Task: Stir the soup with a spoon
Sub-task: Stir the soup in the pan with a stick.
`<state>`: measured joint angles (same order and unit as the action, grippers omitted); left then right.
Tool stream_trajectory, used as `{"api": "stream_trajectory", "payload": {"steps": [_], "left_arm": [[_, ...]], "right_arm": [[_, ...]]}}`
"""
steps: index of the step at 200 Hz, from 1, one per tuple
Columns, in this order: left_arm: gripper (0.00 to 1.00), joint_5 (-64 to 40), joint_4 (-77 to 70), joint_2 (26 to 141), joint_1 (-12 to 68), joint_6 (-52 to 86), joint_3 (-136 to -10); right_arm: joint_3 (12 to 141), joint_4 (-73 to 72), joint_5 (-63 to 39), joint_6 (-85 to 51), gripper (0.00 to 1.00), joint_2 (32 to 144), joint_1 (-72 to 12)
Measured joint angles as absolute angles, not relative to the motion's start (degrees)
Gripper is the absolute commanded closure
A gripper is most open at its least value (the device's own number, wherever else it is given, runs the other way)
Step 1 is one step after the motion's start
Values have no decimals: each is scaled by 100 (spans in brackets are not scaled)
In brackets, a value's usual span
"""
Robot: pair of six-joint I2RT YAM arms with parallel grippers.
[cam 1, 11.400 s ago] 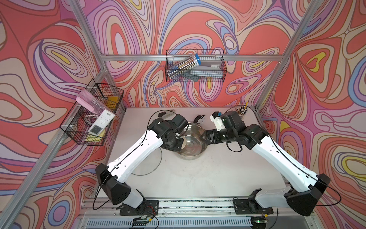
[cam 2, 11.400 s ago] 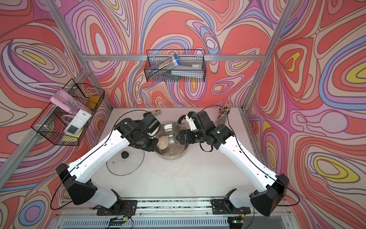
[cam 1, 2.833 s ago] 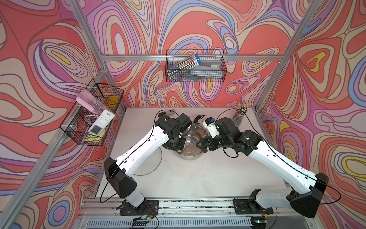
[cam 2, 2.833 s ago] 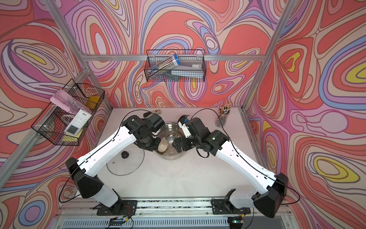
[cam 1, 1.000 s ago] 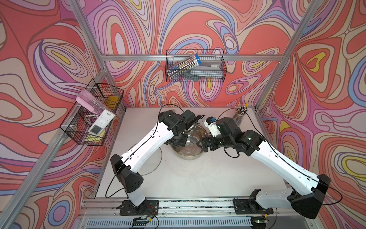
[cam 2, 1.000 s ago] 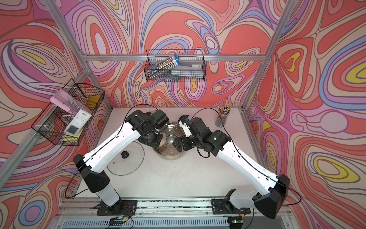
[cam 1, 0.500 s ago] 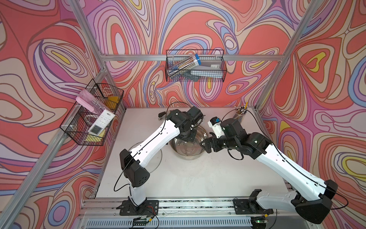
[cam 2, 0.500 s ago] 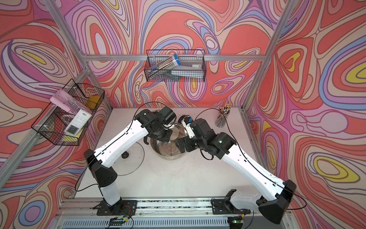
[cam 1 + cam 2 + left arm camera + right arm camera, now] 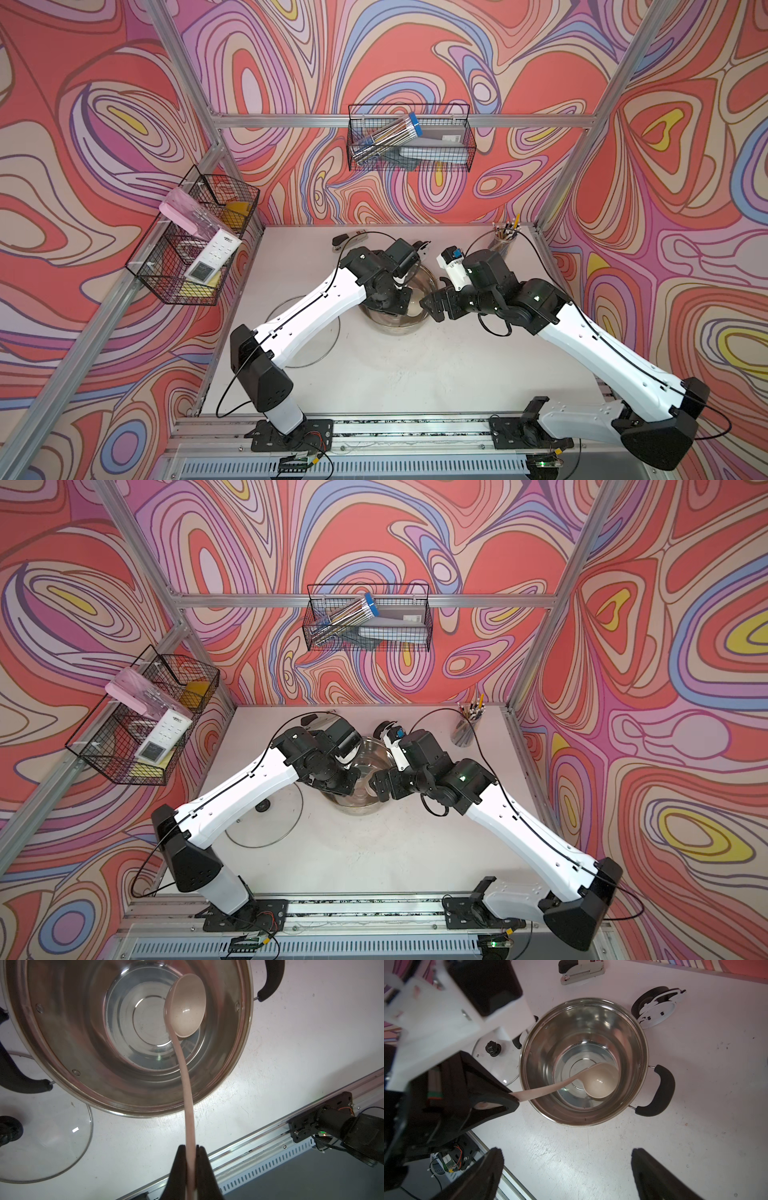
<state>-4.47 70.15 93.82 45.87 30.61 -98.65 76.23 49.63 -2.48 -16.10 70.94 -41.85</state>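
In the pot (image 9: 72, 1022), spoon (image 9: 187, 1009), left gripper (image 9: 191, 1148) clamped

The left gripper (image 9: 190, 1148) has swung from the left rim of the pot (image 9: 548, 1057) to above its middle, carrying the bowl of the spoon (image 9: 600, 1082) across toward the right-hand handle (image 9: 658, 1088) (the left arm (image 9: 316, 307) has leaned inward with it).

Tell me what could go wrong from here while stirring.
1. The left jaws pinch the spoon only at its thin handle's far end; dragging the bowl along the pot wall may twist it loose.
2. The right jaws stand open, holding nothing, so the pot is free and might slide toward the glass lid beside it.
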Motion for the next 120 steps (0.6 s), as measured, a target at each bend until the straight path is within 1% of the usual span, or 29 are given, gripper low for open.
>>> {"api": "stream_trajectory", "payload": {"steps": [32,69,120], "left_arm": [[100,-331,7249,9052,4589,3144,-9786],[100,-38,7644,9013,4495,3131,-9808],[100,392,8088,9203,4077,2902,-10554]], "right_arm": [[7609,4921,-292,-1619,2,7098,-4185],[7609,4877,-336,-1619,2,7118,-4185],[7609,4882,-344,-1614,2,7131,-4185]]}}
